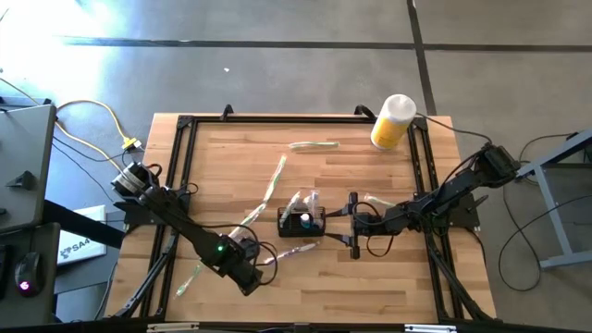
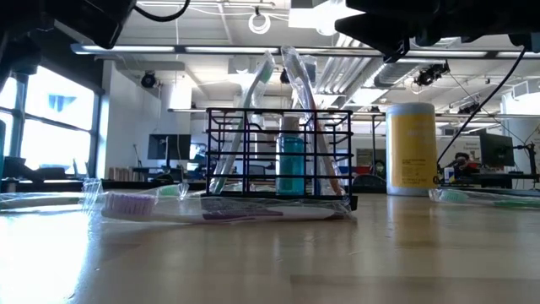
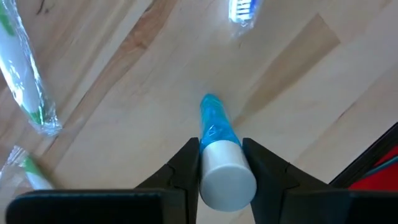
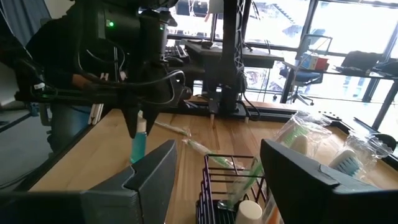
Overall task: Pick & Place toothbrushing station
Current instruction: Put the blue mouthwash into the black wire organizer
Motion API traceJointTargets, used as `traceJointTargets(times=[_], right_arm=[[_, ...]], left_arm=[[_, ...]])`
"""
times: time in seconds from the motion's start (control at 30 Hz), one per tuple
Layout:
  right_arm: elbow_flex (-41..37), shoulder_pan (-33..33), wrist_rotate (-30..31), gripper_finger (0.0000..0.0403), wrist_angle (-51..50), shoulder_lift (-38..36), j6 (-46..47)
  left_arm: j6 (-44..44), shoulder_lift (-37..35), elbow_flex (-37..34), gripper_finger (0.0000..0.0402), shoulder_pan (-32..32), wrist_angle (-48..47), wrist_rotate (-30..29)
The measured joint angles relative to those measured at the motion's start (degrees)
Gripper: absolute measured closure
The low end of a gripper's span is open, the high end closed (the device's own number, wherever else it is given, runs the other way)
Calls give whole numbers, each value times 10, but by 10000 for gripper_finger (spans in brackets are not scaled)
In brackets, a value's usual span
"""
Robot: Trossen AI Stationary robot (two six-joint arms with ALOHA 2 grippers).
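The black wire organiser point(image 1: 302, 222) stands on the table's middle; wrapped toothbrushes and a teal tube stand in it point(image 2: 291, 160). My right gripper point(image 1: 352, 226) is open just right of it, its fingers point(image 4: 149, 177) spread level toward the organiser point(image 4: 227, 186) without touching it. My left gripper point(image 1: 250, 276), near the front edge left of the organiser, is shut on a blue tube with a white cap point(image 3: 227, 180), which also shows in the right wrist view point(image 4: 138, 144). My left gripper pinches the blue tube between its two fingers point(image 3: 186, 165), on the white cap point(image 3: 214, 134). The fingers come from above, pointing down. The tube hangs upright, cap up; whether its lower end point(image 3: 210, 99) touches the table I cannot tell.
Wrapped toothbrushes lie loose: one in front of the organiser point(image 2: 219, 207), others at the left point(image 1: 268, 190), the far middle point(image 1: 314, 144) and the right point(image 1: 377, 200). A yellow bottle with a white cap point(image 1: 393, 121) stands at the far right corner. A black frame point(image 1: 185, 157) rims the table.
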Motion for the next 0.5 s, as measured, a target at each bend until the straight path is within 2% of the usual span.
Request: traceJointTargets(times=[0.13,0.23,0.5], right_arm=[[0,-1,0,177,0,0,0],[0,-1,0,177,0,0,0],[0,-1,0,177,0,0,-2]], left_arm=[[21,0,2,313,0,-5,0],[42,4,30,313,0,-42,-14],[116,3,234,313,0,-203,-103]])
